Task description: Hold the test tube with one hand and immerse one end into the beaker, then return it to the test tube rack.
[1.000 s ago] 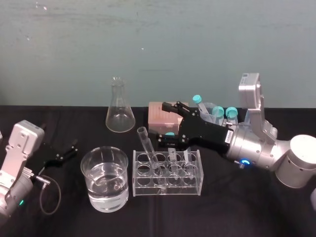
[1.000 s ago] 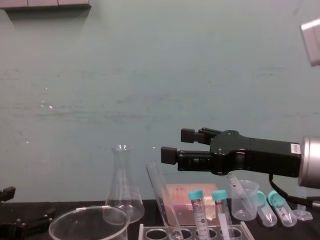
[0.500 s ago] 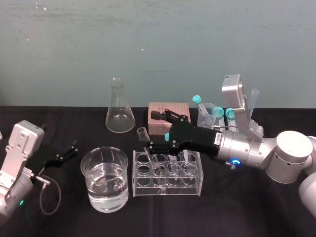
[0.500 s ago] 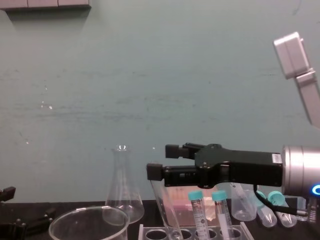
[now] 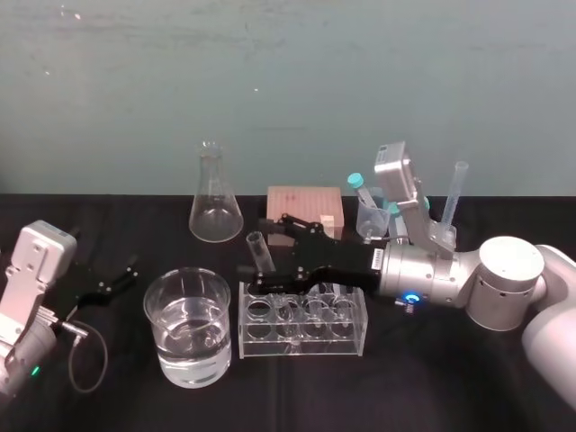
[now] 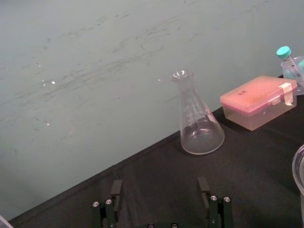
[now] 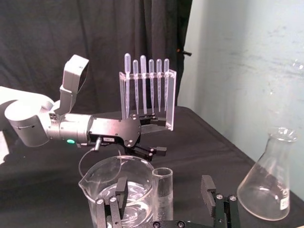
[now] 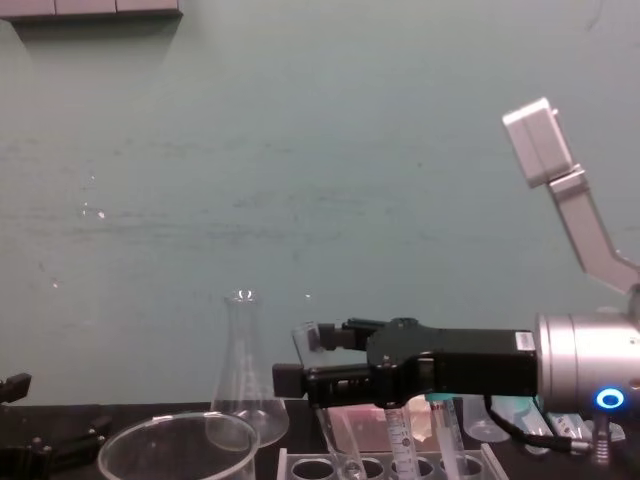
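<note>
Right gripper (image 7: 163, 186): fingers apart, one on each side of the test tube (image 5: 260, 254), up near its open mouth. Wrist cam shows a gap on both sides, so nothing is clamped yet. I read this as pre-grasp. It's lined up high on the glass so the round bottom is left free to go into the water.

The tube sits right at the fingertips, in a hole toward the fingertip end of the test tube rack (image 5: 270, 340). It leans, mouth tipped away from the wrist. That lean matters: closing will probably swing it, so I'd close slowly and lift along the tube's own axis or it'll bind in the hole.

The gripper comes in flat, just above the rack's top plate. A side grasp makes sense, since it keeps the tube roughly upright for the dip.

The beaker (image 5: 157, 333) is past the fingertips, just beside the rack's end and part full of water. Short carry, wide mouth, easy target.

The flask (image 5: 215, 216) and pink box (image 5: 301, 200) are behind the gripper's line. I judge neither is in the path.

Left gripper (image 6: 159, 187) is parked well beyond the beaker, down near the desk (image 5: 405, 387), fingers apart, holding nothing.
</note>
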